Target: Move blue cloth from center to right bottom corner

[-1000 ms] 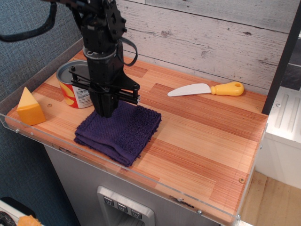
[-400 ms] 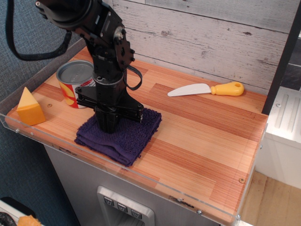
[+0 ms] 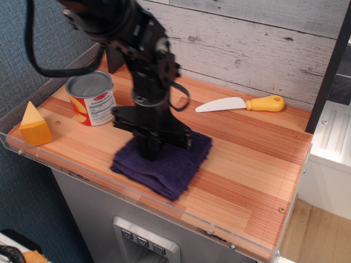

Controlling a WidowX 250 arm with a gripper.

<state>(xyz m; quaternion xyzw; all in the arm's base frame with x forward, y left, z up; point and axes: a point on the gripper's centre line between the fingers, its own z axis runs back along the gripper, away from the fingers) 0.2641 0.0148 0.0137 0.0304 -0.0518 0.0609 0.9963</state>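
The blue cloth (image 3: 170, 170) is a folded dark indigo terry towel lying flat on the wood tabletop, near the front edge and left of the middle. My black gripper (image 3: 148, 155) points straight down and presses into the cloth's left half. Its fingertips sink into the fabric, so I cannot see how the jaws stand. The right bottom corner (image 3: 269, 235) of the tabletop, edged by a clear acrylic rim, lies well to the right of the cloth.
A tin can (image 3: 91, 98) stands at the left, behind the cloth. A yellow cheese wedge (image 3: 34, 125) sits at the front left corner. A knife with a white blade and yellow handle (image 3: 241, 103) lies at the back. A plank wall (image 3: 258, 44) rises behind.
The gripper came down onto the cloth and moved to the right. The cloth slid right with it, away from the can.
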